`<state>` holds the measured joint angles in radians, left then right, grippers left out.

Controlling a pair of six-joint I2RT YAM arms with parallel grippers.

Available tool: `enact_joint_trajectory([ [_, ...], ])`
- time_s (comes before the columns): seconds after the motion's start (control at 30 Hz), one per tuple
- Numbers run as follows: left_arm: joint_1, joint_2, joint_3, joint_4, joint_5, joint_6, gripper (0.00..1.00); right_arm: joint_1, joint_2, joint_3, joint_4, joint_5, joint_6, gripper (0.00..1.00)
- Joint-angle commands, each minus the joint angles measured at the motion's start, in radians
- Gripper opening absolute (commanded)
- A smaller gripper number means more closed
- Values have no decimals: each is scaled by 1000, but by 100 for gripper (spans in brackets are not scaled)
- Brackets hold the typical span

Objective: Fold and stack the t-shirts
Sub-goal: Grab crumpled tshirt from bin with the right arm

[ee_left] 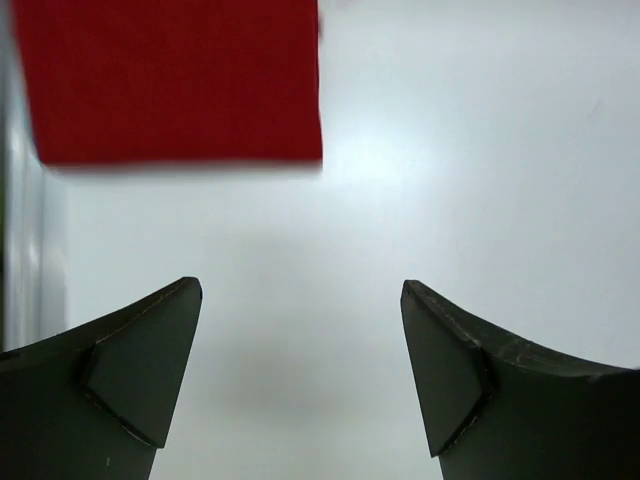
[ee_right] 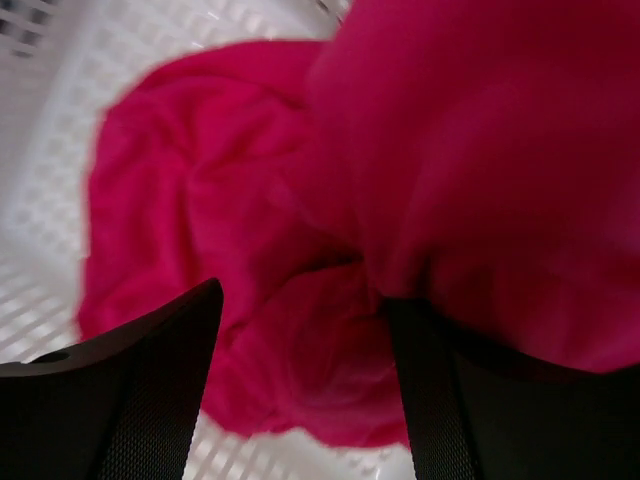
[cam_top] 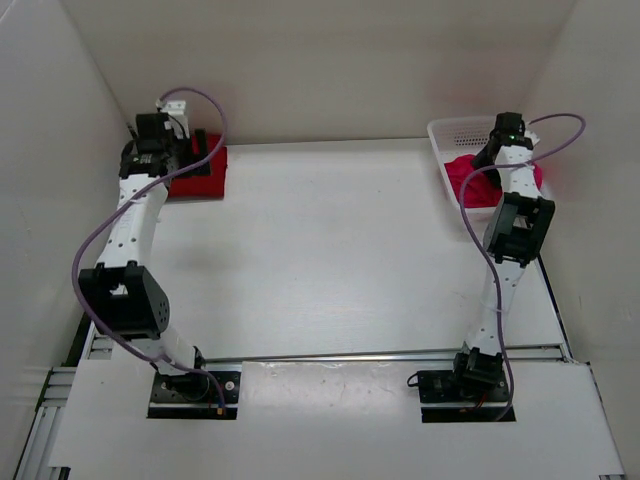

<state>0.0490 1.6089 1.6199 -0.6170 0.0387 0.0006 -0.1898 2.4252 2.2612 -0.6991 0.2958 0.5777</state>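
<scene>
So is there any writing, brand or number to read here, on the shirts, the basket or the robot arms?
None can be read. The red shirt and the pink shirt show plain cloth, no print; the white basket shows no label. Any marks on the left arm or right arm are too small to tell from above.

Plain white walls [cam_top: 320, 60] box me in on three sides — my desk [cam_top: 330, 250] is white too, evenly lit.

White arm links [cam_top: 135, 225], black joints [cam_top: 125, 300], lilac cables [cam_top: 77, 275], dark wedge fingers [ee_left: 140, 380].
</scene>
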Motion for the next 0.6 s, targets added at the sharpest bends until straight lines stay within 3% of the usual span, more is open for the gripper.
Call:
enact_joint_trajectory([
  [0.0, -17, 3, -67, -157, -1, -1, 91, 41, 0, 63, 33, 100, 27, 71],
  [0.1, -26, 3, -81, -185, -72, -1, 91, 41, 23, 34, 33, 74, 27, 62],
  [0.13, -35, 3, -81, -185, -89, -1, 91, 41, 23, 25, 47, 63, 16, 45],
  [0.2, -35, 3, -81, -196, -114, -1, 91, 41, 23, -14, 111, 8, -24, 26],
  [0.23, -35, 3, -81, -205, -123, -1, 91, 41, 9, -25, 122, -3, -42, 2],
  [0.33, -35, 3, -57, -216, -123, -1, 91, 41, -66, -57, 153, 17, -64, 0],
  [0.5, -35, -59, -57, -225, -123, -1, 91, 78, -340, -117, 246, 57, -182, 0],
  [0.57, -35, -84, -68, -225, -123, -1, 96, 119, -484, -117, 271, 57, -229, 0],
])
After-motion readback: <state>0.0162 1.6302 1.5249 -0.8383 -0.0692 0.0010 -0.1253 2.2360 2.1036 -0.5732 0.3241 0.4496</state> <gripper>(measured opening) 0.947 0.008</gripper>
